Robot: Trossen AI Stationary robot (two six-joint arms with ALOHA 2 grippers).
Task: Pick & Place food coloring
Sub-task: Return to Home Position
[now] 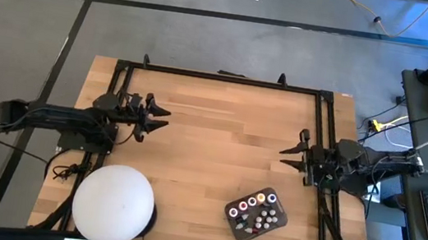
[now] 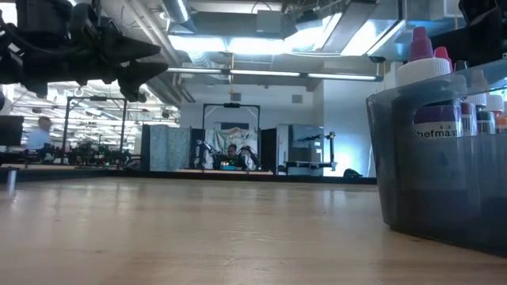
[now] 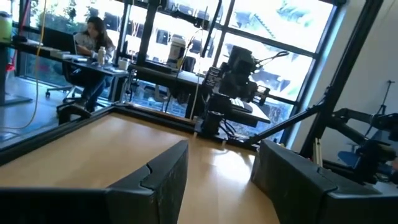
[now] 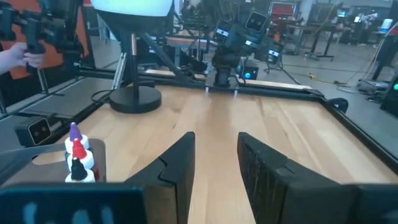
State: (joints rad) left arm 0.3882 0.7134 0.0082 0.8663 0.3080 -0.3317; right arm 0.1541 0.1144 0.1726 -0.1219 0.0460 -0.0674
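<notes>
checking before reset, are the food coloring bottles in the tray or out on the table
In: the bottles all stand inside the dark tray; none on the table.

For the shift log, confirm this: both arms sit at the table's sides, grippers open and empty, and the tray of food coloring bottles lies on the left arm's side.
Wrong side: the high view shows the tray with the food coloring bottles on the right arm's side. The rest holds: left gripper and right gripper sit at the sides, open and empty.
</notes>
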